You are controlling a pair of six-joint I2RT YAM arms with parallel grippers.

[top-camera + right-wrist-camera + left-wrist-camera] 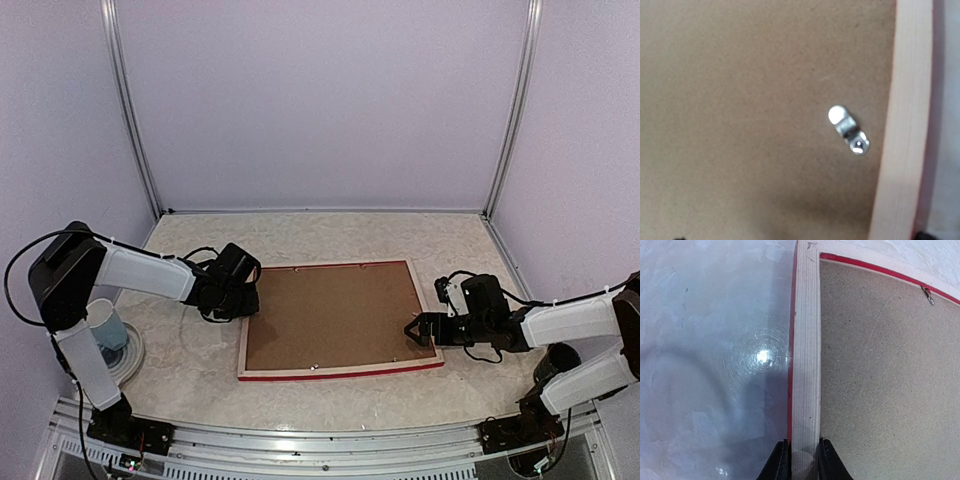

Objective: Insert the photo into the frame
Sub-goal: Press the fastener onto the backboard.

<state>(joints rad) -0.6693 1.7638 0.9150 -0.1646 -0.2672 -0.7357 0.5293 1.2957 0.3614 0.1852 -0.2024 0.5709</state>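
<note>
Top external view shows the frame [340, 370] lying face down at the middle of the table [200, 350], pale wood back upward, with a thin red edge showing along its 6 o'clock side. The brown hardboard backing panel [335, 315] sits inside it and fills the opening. The photo is not visible in any view, and whether it lies under the panel cannot be told.

In the right wrist view, a small metal turn clip [849, 131] is screwed to the panel just beside the pale rail, its tab pointing away from the rail. So the back looks unfastened there.

At the frame's 9 o'clock rail, the left gripper [804, 452] has one black finger against each side of the wooden rail, pinching it. The right gripper [412, 330] hangs over the panel near the 4 o'clock corner, fingers spread wide and holding nothing.

My judgement is that the step in hand is opening the frame's back, so the task is at an early stage. The next move likely calls for the right fingertips to come down near that clip and lift the panel. Meanwhile the left grip would keep the frame from sliding on the smooth tabletop.
</note>
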